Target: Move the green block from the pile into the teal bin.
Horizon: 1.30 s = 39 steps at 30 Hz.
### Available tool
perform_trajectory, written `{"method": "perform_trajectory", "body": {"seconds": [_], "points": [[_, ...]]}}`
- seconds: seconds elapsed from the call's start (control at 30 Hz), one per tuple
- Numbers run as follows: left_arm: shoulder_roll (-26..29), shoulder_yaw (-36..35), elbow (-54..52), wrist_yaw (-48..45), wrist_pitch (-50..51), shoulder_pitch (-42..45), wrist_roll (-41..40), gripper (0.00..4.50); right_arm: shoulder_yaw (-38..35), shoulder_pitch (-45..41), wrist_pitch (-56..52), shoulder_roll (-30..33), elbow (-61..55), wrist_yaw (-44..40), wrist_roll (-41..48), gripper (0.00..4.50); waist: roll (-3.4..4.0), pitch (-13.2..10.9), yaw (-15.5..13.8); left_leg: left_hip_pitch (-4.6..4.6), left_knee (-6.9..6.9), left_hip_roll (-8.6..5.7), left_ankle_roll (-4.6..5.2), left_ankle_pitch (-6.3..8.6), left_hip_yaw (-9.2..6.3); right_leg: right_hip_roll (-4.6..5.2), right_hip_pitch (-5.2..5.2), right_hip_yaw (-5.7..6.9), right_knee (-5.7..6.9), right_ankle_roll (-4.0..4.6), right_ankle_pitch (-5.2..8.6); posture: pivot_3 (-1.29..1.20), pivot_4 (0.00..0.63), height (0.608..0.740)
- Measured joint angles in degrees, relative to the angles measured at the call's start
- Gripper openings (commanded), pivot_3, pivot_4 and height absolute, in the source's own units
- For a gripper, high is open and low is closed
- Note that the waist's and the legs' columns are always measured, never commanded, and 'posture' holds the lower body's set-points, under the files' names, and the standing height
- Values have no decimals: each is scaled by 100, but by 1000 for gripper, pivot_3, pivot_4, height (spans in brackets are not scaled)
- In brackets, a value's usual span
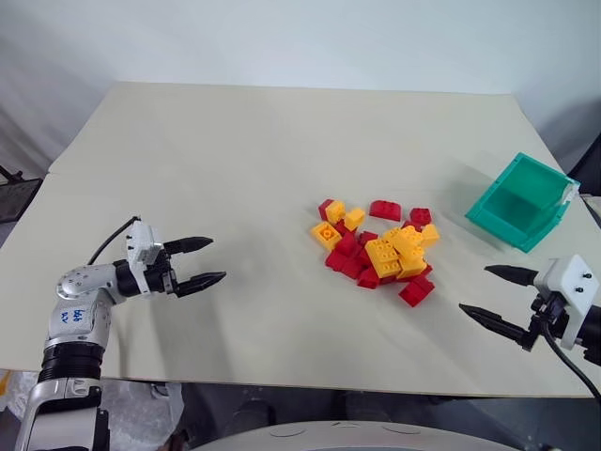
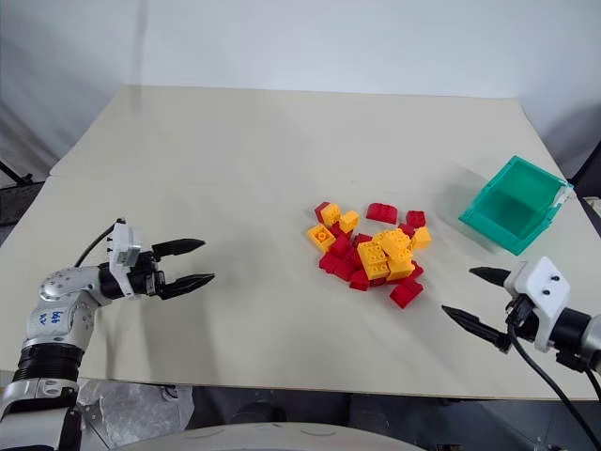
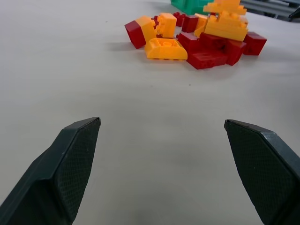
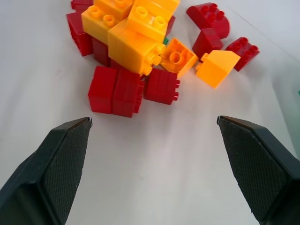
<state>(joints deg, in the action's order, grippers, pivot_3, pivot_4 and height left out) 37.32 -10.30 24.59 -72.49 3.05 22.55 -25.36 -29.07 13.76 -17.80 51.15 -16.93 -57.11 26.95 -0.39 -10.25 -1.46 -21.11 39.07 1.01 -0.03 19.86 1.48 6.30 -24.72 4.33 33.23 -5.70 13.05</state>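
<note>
pile [image 1: 377,249] between two open claws

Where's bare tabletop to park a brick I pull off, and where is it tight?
Bare: the wide stretch between the left gripper and the pile, the far half of the table, and a smaller patch between pile and right gripper. Tight: the gap between the pile and the teal bin.
</note>
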Motion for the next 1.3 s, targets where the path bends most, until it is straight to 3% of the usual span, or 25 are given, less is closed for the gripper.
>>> {"method": "perform_trajectory", "body": {"seconds": [0.13,0.33,0.37,0.47,0.57,0.7,0.83,0.97,1.07,1.3], "points": [[-16,0,-192,33,4,-5,-7,4500,3,3,-154,-48,-145,149,36,4485,0,0,-1,1,0,0,-1,0,0,0,0,-2,0,0,0,0,150,740],[-112,11,-445,408,260,81,-11,4500,27,-240,-1221,-85,-1032,684,662,4485,0,0,-2,3,3,1,-2,-1,0,1,0,-5,9,0,0,0,150,740],[-112,12,-481,422,257,85,-4,4500,65,-309,-1362,-95,-1167,789,760,4309,0,0,-2,4,3,1,-2,-1,1,1,0,-6,9,0,0,0,150,740],[-128,85,-512,404,241,161,10,4500,236,-473,-1867,-161,-1724,1111,1177,3583,0,0,0,2,3,1,-2,-1,1,1,-3,-6,11,0,0,0,150,740],[-159,192,-494,339,207,301,17,4500,579,-757,-2463,-163,-2281,1500,1655,2523,0,0,0,2,7,0,-2,-1,1,2,-1,-7,12,0,0,0,150,740],[-342,377,-344,-17,96,557,8,4500,1478,-1727,-3197,-564,-2630,2351,2183,1287,-3,0,8,-1,12,-1,-2,-1,1,2,-4,-8,14,1,0,0,150,740],[-489,569,-53,-336,-121,824,69,4500,2590,-2362,-3743,-613,-2431,2621,2037,58,-4,0,10,-3,12,-3,-1,-1,1,-1,-6,-7,15,3,1,0,150,740],[-573,634,157,-746,-117,904,9,4500,3325,-2537,-3700,-623,-1968,2474,1556,58,-4,-1,6,-9,13,-8,5,0,4,0,-7,-8,11,2,1,0,150,740],[-892,637,242,-1279,-225,1085,-238,4500,3721,-3054,-3377,-1003,-1283,2464,1046,58,-6,-2,13,-9,24,-9,9,0,10,0,-6,-11,13,-2,-1,0,150,740],[-995,608,297,-1347,-484,1153,-312,4500,3728,-3386,-2677,-1206,-213,2318,356,58,-6,-1,14,-8,24,-8,9,0,15,-2,-9,-16,16,-3,-2,0,150,740]]}}
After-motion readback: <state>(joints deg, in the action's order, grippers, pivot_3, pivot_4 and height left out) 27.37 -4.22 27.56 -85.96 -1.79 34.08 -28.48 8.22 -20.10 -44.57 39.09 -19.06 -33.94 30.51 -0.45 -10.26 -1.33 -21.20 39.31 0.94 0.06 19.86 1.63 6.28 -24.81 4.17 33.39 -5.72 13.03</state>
